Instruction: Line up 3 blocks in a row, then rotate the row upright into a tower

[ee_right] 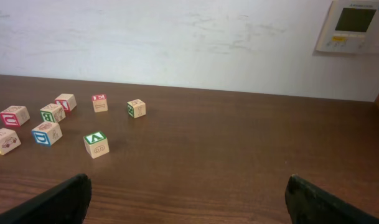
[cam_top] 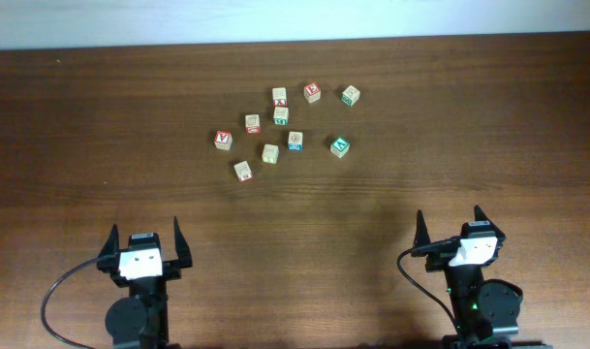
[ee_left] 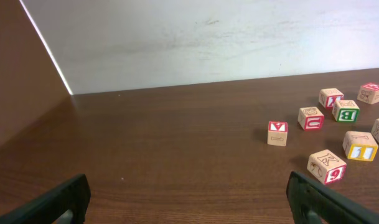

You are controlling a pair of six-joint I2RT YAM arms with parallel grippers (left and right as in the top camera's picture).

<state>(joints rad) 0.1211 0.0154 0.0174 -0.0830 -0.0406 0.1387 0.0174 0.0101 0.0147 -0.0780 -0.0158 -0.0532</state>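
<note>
Two arms sit at the near edge of the table [cam_top: 527, 116], the left claw [cam_top: 145, 229] and the right claw [cam_top: 450, 215] both spread wide and holding nothing. Bare wood lies between them and a scatter of alphabet cubes mid-width in the far half of the table. Neither claw is anywhere near the cubes, so the step in hand is probably the first reach. Nearest of the three task pieces is the pale yellow-marked block [cam_top: 270, 153], a fair pick for the left claw. A red-marked cube [cam_top: 242, 171] sits near its near-left corner, which calls for a straight descent from above. Slightly farther, at the right of the scatter, the green-faced block [cam_top: 340, 146] stands apart from its neighbours and looks the easiest start for the right claw. The fingers should drop over two opposite sides and close squarely, then lift it just clear, turn at the wrist and set it down flat. Farthest, the blue-marked block [cam_top: 295, 142] lies between the other two, with a green-edged cube [cam_top: 281, 115] close behind it toward the far edge. There the fingers should line up so that neither nudges that neighbour.
</note>
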